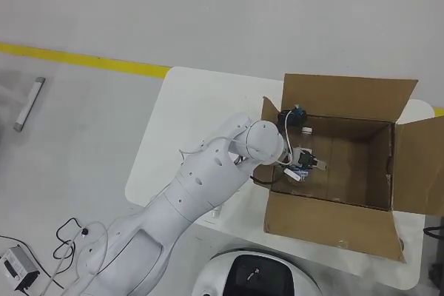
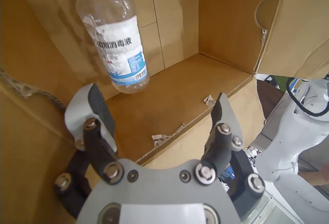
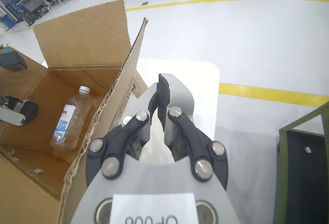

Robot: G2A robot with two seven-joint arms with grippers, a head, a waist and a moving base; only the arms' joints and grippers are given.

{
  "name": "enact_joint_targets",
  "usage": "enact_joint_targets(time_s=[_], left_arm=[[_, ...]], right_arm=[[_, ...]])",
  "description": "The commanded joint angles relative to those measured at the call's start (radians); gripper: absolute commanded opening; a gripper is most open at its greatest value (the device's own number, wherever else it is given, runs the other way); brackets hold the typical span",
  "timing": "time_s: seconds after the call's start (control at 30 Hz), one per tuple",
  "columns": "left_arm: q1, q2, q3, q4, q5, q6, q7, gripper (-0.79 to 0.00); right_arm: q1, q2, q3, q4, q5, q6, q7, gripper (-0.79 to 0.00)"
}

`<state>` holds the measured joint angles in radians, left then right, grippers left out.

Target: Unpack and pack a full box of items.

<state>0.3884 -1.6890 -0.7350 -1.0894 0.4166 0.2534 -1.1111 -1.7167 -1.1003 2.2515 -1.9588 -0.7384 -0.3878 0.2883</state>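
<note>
Left gripper (image 2: 156, 96) open inside the cardboard box (image 1: 333, 214), clear bottle (image 2: 115, 37) along its left wall, right gripper (image 3: 160, 96) pinched shut outside the box

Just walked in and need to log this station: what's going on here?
The robot's left claw is down inside the open cardboard box on the white table, open and empty, facing a clear plastic bottle near one wall. The right claw is shut on nothing, outside the box.
</note>
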Motion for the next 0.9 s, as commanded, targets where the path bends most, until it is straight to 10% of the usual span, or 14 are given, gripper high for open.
enact_joint_targets(time_s=[0.0,0.33,0.87], left_arm=[[0.004,0.004,-0.007,-0.019,0.012,-0.004,0.008,0.0],[0.041,0.039,-0.057,-0.252,0.141,-0.117,0.022,0.0],[0.127,0.123,-0.234,-0.686,0.389,-0.163,-0.278,0.0]], right_arm=[[0.0,0.0,0.0,0.0,0.0,0.0,0.0,-0.785],[0.0,0.0,0.0,0.0,0.0,0.0,0.0,-0.785],[0.0,0.0,0.0,0.0,0.0,0.0,0.0,-0.785]])
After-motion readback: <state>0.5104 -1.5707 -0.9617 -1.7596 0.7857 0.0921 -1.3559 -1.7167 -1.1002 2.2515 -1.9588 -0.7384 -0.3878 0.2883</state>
